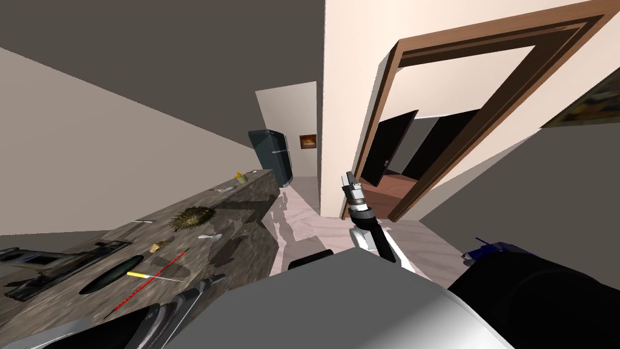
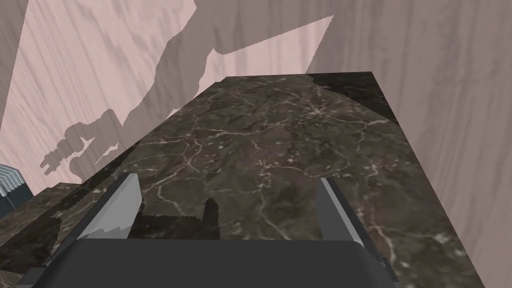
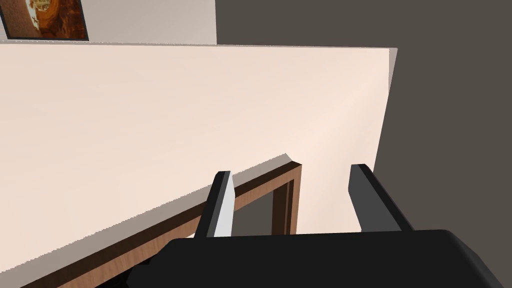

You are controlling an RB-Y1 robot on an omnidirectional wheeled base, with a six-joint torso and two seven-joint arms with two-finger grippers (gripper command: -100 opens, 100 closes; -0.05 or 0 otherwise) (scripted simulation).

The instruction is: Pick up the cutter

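Cutter (image 1: 152,276) lies yellow-handled across a red stick (image 1: 148,282) on the tabletop (image 1: 248,191) to our left, nearer our left pincer (image 2: 230,179), fingers apart over bare marble; right pincer (image 3: 291,170), also apart, points away.

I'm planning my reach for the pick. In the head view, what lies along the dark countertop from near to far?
yellow-handled cutter → small tan lump → spiky brown thing → small silver item → small yellow item → dark fridge beyond
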